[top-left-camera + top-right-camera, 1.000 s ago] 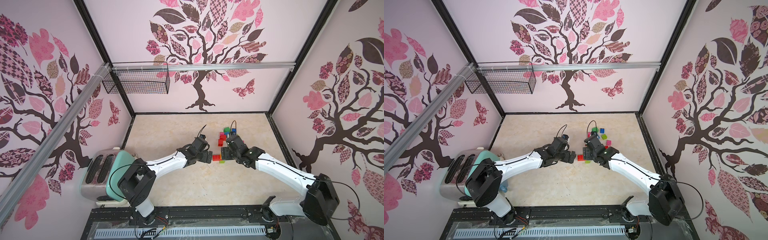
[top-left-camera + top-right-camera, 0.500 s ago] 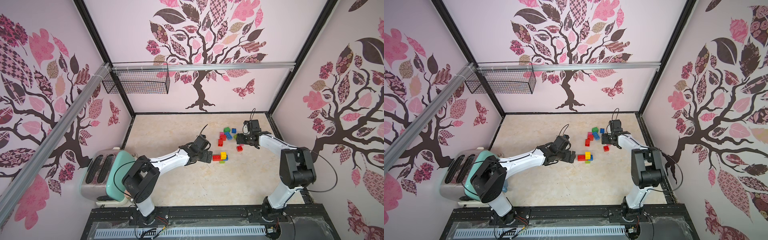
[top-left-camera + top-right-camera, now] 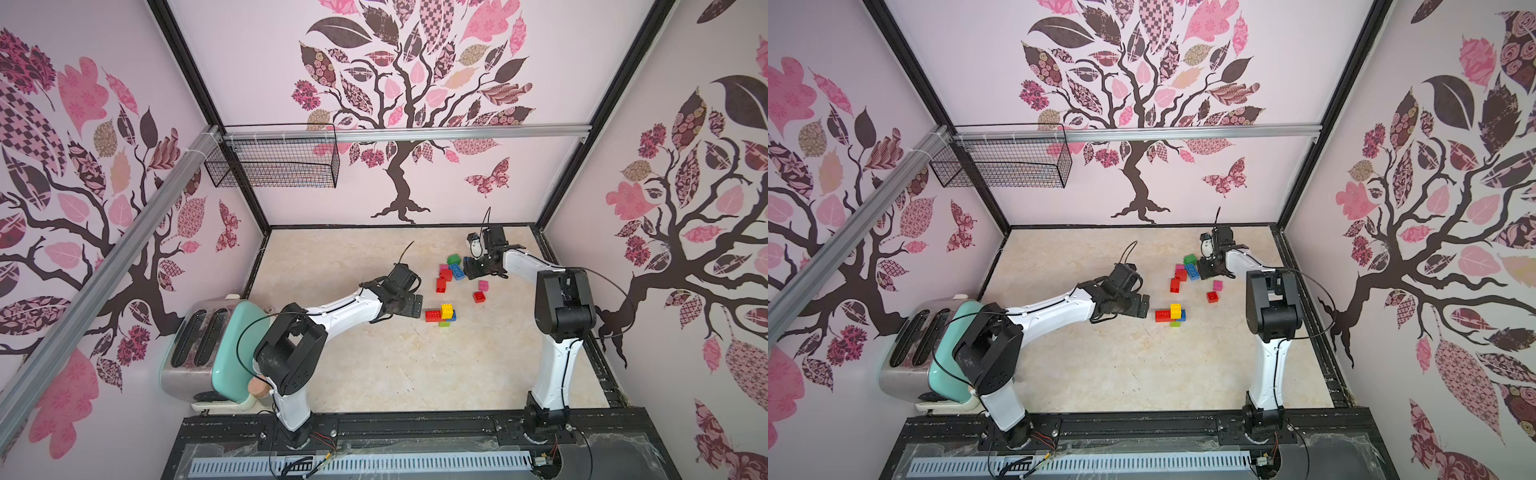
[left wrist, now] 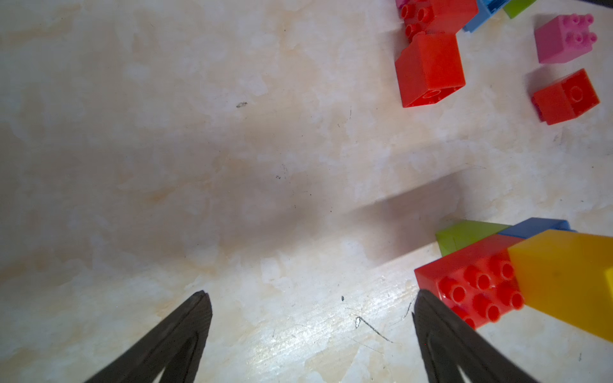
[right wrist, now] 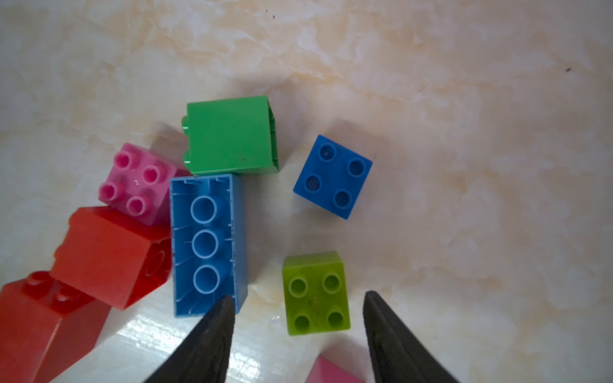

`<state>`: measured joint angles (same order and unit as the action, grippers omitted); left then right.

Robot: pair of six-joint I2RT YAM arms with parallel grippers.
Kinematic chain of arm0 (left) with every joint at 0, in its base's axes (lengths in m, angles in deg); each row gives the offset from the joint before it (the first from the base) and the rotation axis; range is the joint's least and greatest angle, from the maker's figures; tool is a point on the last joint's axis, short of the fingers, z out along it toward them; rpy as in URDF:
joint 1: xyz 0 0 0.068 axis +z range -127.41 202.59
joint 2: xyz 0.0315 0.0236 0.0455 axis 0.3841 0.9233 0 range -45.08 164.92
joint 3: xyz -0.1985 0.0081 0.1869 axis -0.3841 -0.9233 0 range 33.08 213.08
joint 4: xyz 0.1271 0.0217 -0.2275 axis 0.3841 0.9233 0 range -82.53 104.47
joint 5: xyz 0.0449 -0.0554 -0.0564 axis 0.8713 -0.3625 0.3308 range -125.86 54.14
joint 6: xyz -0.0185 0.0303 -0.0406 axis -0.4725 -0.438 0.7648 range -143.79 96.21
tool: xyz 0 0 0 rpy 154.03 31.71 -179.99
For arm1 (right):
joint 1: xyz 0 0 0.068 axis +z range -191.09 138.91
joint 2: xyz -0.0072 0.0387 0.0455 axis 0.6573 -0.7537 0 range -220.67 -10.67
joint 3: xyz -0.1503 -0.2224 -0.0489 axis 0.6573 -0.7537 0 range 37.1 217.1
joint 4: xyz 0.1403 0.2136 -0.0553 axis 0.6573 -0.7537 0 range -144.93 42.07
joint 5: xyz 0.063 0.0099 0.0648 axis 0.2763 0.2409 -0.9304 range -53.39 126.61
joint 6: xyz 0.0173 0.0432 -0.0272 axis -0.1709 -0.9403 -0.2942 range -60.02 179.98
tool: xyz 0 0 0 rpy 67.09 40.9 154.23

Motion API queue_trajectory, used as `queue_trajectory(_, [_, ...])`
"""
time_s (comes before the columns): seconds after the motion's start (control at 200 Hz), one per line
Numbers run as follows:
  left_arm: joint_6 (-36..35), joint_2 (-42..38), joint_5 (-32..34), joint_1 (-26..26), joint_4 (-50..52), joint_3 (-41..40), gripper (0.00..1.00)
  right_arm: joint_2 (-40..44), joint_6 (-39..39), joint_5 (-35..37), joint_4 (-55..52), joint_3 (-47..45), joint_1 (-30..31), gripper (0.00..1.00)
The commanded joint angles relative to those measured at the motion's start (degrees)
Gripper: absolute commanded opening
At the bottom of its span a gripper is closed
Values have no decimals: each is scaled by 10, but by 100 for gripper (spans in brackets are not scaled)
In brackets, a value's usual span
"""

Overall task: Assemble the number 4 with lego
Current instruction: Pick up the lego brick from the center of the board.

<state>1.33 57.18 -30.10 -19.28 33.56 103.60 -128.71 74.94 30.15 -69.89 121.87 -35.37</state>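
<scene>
A joined lego piece [image 3: 441, 314] of red, yellow, blue and lime bricks lies mid-table in both top views [image 3: 1170, 314]. My left gripper [image 4: 310, 295] stands open and empty just left of it, one fingertip [image 4: 428, 315] beside its red brick [image 4: 471, 282]. Loose lego [image 3: 451, 268] lies further back. My right gripper [image 5: 297, 300] hangs open over it, jaws either side of a lime brick [image 5: 315, 293] with gaps on both sides. A long blue brick [image 5: 207, 245] lies studs-down next to one fingertip [image 5: 219, 325]. Green [image 5: 230, 134], dark blue [image 5: 332, 175], pink [image 5: 137, 182] and red [image 5: 109, 257] bricks lie around.
A single pink brick [image 3: 483, 285] and a red one [image 3: 478, 296] lie between the pile and the joined piece. A toaster [image 3: 208, 345] stands at the front left. A wire basket [image 3: 274, 162] hangs on the back wall. Enclosure walls bound the table.
My right arm has swung from the joined piece to the loose pile at the back right, and its jaws have narrowed. A yellow brick now sits on the joined piece. The left arm barely moved.
</scene>
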Motion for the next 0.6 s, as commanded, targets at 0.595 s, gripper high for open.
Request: queue_trajectory(0.595, [-8, 34, -5, 0, 20, 48, 98, -48, 21, 28, -9, 33, -2, 49])
